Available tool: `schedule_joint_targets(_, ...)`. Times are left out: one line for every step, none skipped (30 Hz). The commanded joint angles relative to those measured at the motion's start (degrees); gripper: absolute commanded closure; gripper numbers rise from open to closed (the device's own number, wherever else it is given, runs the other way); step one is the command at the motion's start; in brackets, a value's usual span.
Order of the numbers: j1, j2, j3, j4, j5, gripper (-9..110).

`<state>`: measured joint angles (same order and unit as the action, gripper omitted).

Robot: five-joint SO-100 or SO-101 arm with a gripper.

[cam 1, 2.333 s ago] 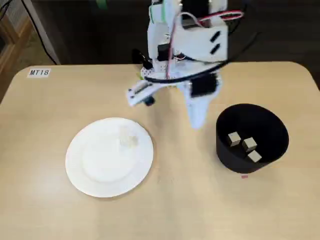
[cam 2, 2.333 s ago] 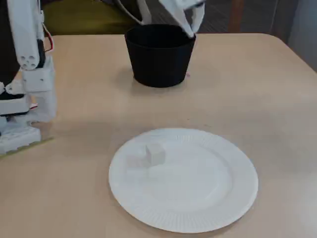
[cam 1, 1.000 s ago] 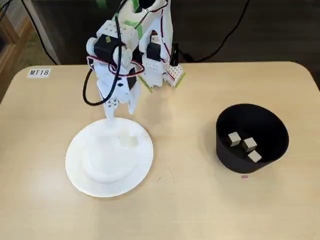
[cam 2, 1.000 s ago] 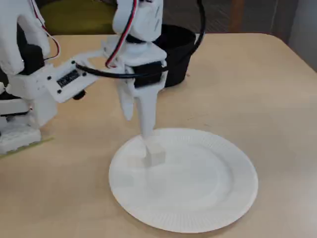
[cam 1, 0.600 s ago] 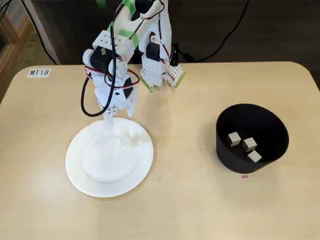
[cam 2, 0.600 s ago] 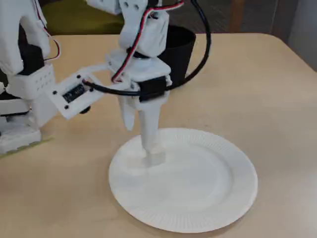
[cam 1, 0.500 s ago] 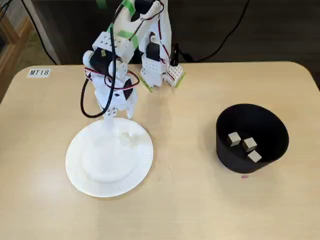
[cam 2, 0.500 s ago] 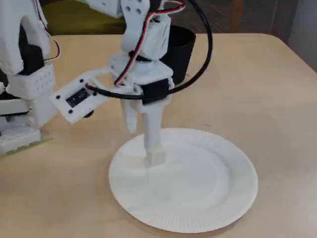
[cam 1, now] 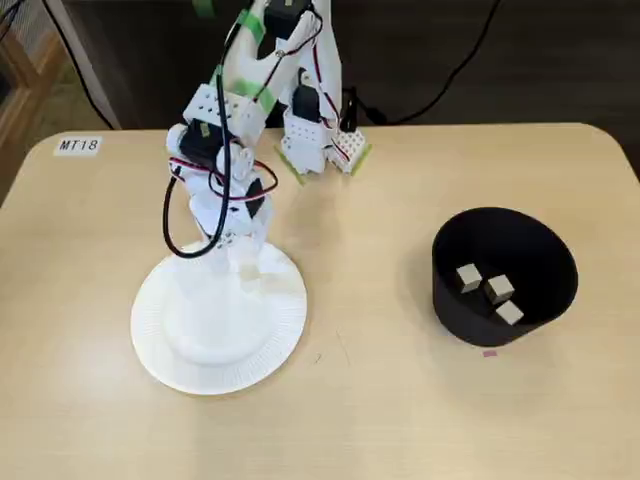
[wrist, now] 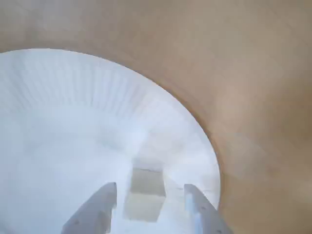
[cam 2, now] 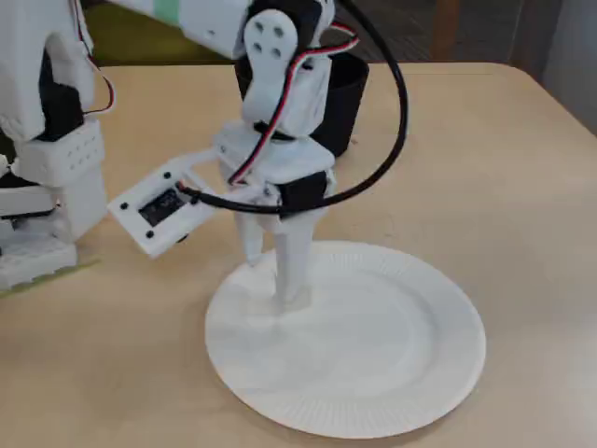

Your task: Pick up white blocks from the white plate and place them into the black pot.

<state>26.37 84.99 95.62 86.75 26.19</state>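
The gripper (wrist: 148, 202) is reaching down with its fingers spread around a block (wrist: 145, 194) near the plate (wrist: 58, 97) edge. Closing crooked could push the block off the plate.

The white plate (cam 2: 392, 373) looks like thin paper, matt, with fine ribbing around its rim. The black pot (cam 1: 470, 312) has a dull, matt finish. The white blocks (cam 1: 486, 291) inside it look like plain unfinished wood. The table (cam 1: 400, 400) is smooth, pale wood-look laminate. The gripper (wrist: 148, 200) is matt white plastic.
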Motion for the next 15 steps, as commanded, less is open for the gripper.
schedule_joint_targets(-0.97, 0.35, -2.99, 1.58, -0.70, 81)
schedule_joint_targets(-1.23, 0.35, -3.43, 2.02, -0.70, 81)
schedule_joint_targets(-1.49, 0.44, -3.60, 2.11, -0.62, 81)
schedule_joint_targets(-1.67, 0.62, -3.60, 2.11, -0.35, 81)
schedule_joint_targets(-1.76, 0.62, -3.69, 2.11, -0.09, 81)
schedule_joint_targets(-1.76, 0.62, -3.69, 2.29, 0.18, 80)
schedule_joint_targets(-1.76, 0.62, -3.69, 2.37, 0.44, 80)
schedule_joint_targets(-1.76, 0.53, -3.69, 2.46, 0.70, 79)
schedule_joint_targets(-1.76, 0.53, -3.69, 2.55, 0.97, 79)
schedule_joint_targets(-1.67, 0.44, -3.69, 2.64, 1.14, 79)
schedule_joint_targets(-1.67, 0.18, -3.69, 2.64, 1.14, 78)
schedule_joint_targets(-1.67, -0.09, -3.69, 2.72, 1.14, 78)
schedule_joint_targets(-1.49, -0.44, -3.60, 2.72, 1.14, 78)
schedule_joint_targets(-1.49, -0.70, -3.52, 2.72, 1.14, 78)
schedule_joint_targets(-1.41, -0.97, -3.52, 2.72, 1.05, 78)
